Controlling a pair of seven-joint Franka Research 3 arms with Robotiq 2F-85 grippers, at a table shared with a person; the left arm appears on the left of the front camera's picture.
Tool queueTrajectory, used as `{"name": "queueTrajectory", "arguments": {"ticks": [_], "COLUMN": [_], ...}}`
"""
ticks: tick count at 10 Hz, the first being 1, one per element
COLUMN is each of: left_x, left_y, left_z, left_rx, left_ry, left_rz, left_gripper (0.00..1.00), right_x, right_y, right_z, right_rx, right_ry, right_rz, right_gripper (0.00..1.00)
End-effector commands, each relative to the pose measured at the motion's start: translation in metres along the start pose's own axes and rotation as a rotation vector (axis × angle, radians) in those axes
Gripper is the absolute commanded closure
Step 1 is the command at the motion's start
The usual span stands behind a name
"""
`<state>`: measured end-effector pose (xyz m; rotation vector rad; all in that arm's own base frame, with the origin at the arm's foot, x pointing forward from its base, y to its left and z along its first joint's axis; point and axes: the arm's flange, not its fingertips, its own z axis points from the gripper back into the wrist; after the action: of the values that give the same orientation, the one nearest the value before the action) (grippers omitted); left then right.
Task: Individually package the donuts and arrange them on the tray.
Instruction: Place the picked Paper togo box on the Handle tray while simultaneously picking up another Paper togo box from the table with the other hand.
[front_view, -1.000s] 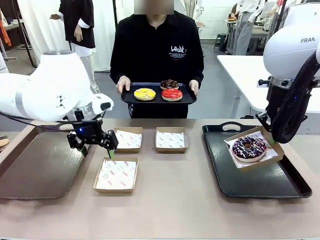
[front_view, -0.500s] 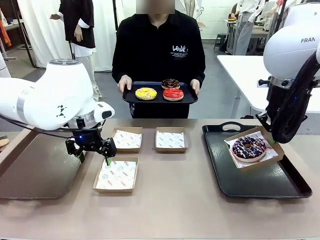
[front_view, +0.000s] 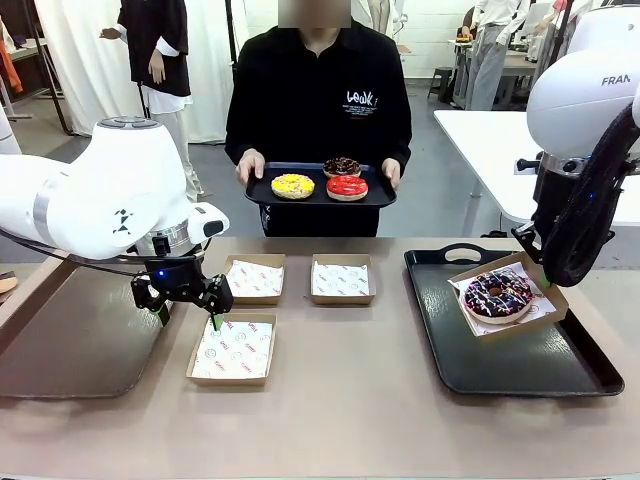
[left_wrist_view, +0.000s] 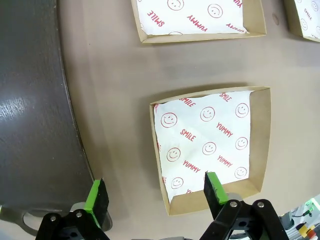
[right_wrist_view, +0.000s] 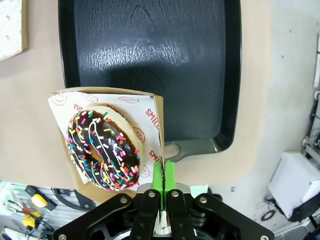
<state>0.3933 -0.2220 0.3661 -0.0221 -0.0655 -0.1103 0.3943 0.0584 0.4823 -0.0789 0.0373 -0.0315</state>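
right jaws pinch box (right_wrist_view: 159, 114) rim, left jaws gape empty

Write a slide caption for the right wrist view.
Right claw, shut on the box, holds the sprinkled donut at the tray.

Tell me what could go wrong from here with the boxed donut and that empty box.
1. The right pincer grips the filled box by one thin wall only; over the tray, the cardboard could flex and the sprinkled donut slide out.
2. The open left pincer straddles a wall of the empty box, one fingertip over its paper liner; closing could snag the paper or shove the box.
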Motion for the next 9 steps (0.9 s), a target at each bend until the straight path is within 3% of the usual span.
{"name": "queueTrajectory", "arguments": {"ticks": [1, 4, 7, 9], "left_x": [0.000, -0.016, -0.018, -0.015], "left_y": [0.000, 0.006, 0.004, 0.000], "left_z": [0.000, -0.007, -0.024, -0.036], "left_rx": [0.000, -0.068, -0.087, -0.064], "left_ry": [0.000, 0.002, 0.025, 0.055], "left_rz": [0.000, 0.067, 0.164, 0.154], "left_gripper": [0.00, 0.00, 0.00, 0.00], "right_x": [0.000, -0.009, -0.010, -0.010], "right_y": [0.000, -0.002, 0.001, 0.003], "right_z": [0.000, -0.029, -0.056, -0.067], "right_rx": [0.000, 0.021, 0.066, 0.106], "right_ry": [0.000, -0.038, -0.047, -0.080], "right_rz": [0.000, -0.163, -0.155, -0.053], "right_gripper": [0.99, 0.99, 0.99, 0.99]}}
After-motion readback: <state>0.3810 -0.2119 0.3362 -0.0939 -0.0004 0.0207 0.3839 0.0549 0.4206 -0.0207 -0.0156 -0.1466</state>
